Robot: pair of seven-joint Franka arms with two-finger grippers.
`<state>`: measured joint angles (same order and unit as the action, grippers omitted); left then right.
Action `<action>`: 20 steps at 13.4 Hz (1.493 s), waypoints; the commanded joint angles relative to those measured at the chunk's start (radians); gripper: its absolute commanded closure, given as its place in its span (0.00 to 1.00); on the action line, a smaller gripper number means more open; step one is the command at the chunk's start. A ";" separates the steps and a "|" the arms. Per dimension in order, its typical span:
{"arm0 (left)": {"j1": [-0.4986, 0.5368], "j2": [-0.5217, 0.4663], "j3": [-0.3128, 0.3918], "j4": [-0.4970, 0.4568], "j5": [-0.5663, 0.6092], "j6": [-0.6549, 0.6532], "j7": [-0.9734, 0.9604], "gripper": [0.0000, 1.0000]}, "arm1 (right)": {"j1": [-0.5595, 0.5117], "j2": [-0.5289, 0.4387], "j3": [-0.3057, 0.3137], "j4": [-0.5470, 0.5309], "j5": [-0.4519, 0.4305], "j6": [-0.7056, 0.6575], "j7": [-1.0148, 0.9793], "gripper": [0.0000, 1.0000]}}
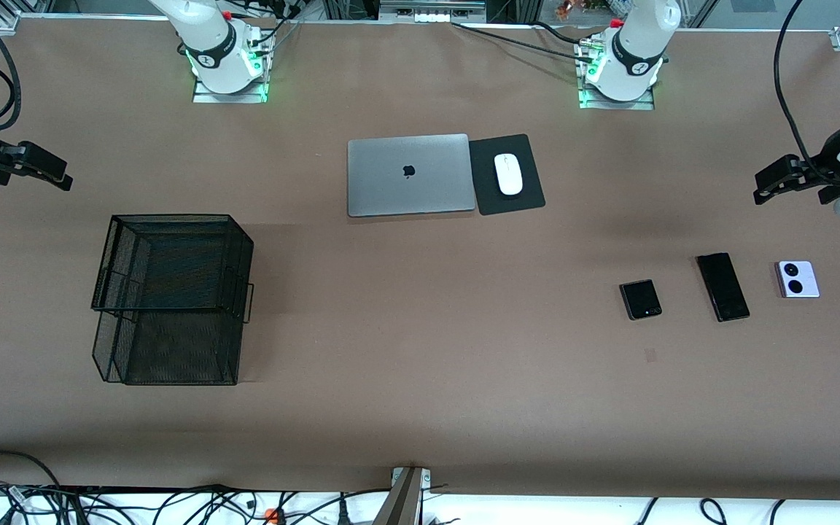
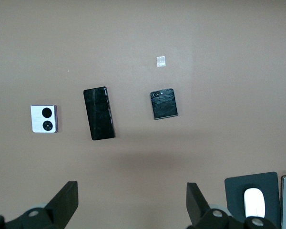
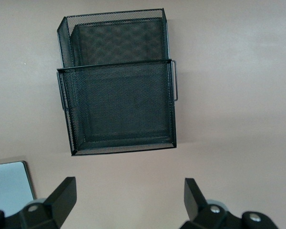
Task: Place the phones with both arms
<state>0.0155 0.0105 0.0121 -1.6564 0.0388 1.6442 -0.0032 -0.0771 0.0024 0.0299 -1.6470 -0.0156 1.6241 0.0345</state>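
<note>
Both white robot arms leave the front view at its top edge and come back in at the sides, so only the base and the wrist end of each arm show. In the left wrist view the picture's edge cuts off the left gripper, leaving just the black tips of its two wide-spread fingers; the right gripper is cropped the same way in the right wrist view. The closed silver laptop is cut to one corner there, and to a thin strip in the left wrist view. A small pale square patch on the brown counter is too small to identify, perhaps tape.
</note>
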 commanded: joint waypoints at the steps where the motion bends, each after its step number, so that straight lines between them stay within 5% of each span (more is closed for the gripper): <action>1: -0.002 0.016 0.006 0.033 -0.027 -0.024 -0.003 0.00 | -0.001 -0.007 -0.002 0.007 0.012 -0.007 0.005 0.00; 20: 0.000 0.085 0.006 0.052 -0.030 -0.073 0.014 0.00 | -0.001 -0.005 0.002 0.007 0.012 -0.006 0.005 0.00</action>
<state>0.0131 0.0648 0.0111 -1.6312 0.0375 1.5906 -0.0031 -0.0770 0.0030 0.0303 -1.6470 -0.0156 1.6241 0.0345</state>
